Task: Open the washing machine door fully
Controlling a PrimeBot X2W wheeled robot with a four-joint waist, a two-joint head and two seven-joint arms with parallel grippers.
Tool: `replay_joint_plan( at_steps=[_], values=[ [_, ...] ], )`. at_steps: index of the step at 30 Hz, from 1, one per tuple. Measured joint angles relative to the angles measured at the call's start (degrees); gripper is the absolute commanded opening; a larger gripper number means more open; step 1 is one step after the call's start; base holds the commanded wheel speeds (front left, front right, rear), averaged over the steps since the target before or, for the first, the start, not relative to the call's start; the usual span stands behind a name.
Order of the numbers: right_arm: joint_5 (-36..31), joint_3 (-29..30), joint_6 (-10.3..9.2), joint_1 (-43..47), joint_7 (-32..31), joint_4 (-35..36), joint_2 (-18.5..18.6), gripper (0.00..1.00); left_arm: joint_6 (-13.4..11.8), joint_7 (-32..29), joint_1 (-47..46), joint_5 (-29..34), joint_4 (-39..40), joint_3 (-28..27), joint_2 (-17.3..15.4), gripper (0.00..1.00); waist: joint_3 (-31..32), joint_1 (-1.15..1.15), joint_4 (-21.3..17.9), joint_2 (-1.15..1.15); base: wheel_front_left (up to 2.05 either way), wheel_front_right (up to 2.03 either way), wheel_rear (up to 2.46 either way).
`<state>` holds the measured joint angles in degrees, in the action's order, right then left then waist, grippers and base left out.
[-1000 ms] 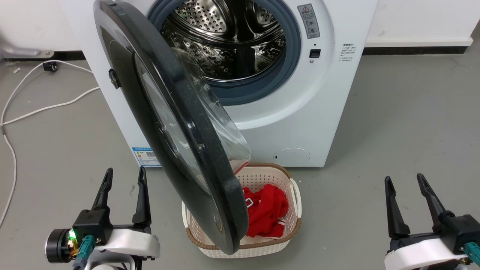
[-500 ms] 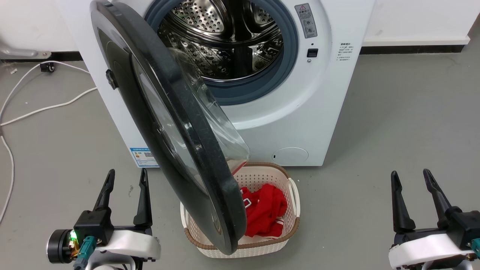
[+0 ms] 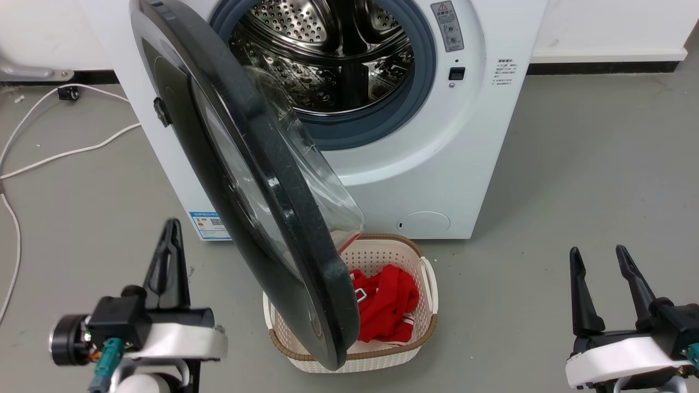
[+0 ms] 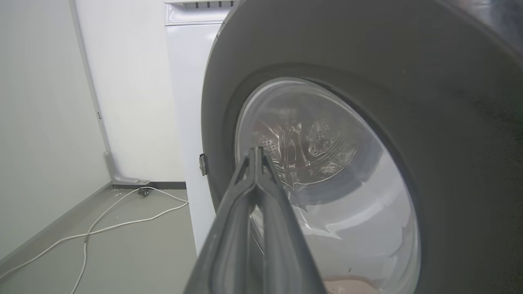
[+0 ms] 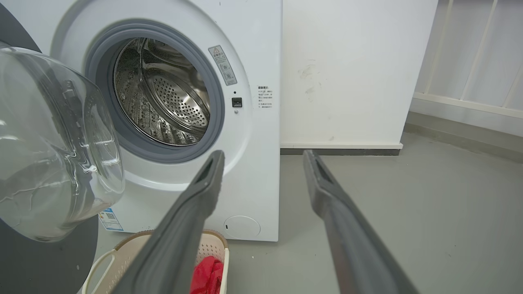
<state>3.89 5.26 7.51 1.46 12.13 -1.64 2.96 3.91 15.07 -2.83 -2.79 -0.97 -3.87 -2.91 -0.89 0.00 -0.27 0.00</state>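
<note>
Two grippers flank the washing machine door, which stands partly open, hinged at the left of the washing machine and leaning out over a cream basket of red cloth. The left gripper, on the door's outer side, has its fingers pressed together, holding nothing. The right gripper, well off the door's inner side, is spread wide and empty.

Opening further, the door would swing toward the left gripper and could strike it. The door's lower edge may brush the basket rim; clearance is hard to judge. Floor beyond the door's outer face, crossed by a white cable, gives room.
</note>
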Motion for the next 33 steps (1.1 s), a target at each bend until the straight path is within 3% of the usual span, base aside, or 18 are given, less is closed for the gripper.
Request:
replay_joint_plan(
  at_steps=[9, 16, 23, 33],
  values=[
    [0.6, 0.0, 0.00, -0.1, 0.0, -0.3, 0.0, 1.00, -1.1, 0.0, -2.3, 1.2, 15.2, 1.0, 0.0, 0.00, 0.1, 0.00, 0.5, 0.00, 0.00, 0.00, 0.00],
    [1.1, -0.2, 0.00, -0.2, 0.2, -0.8, 0.0, 1.00, -0.8, 0.0, -3.0, -0.3, 24.3, 5.5, 0.0, 0.00, 0.1, 0.00, 0.3, 0.00, 0.00, 0.00, 0.00],
    [1.1, 0.6, 0.00, -0.3, 0.3, -1.2, 0.0, 1.00, 1.5, -1.7, -2.1, -4.5, 25.2, 15.7, 0.0, 0.00, 0.2, 0.00, 0.0, 0.00, 0.00, 0.00, 0.00],
    [1.3, 0.7, 0.00, -0.3, 0.4, -1.6, 0.0, 1.00, 2.3, -13.7, 1.7, -11.7, 21.2, 27.1, 0.0, 0.00, 0.5, 0.00, 0.2, 0.00, 0.00, 0.00, 0.00]
  ],
)
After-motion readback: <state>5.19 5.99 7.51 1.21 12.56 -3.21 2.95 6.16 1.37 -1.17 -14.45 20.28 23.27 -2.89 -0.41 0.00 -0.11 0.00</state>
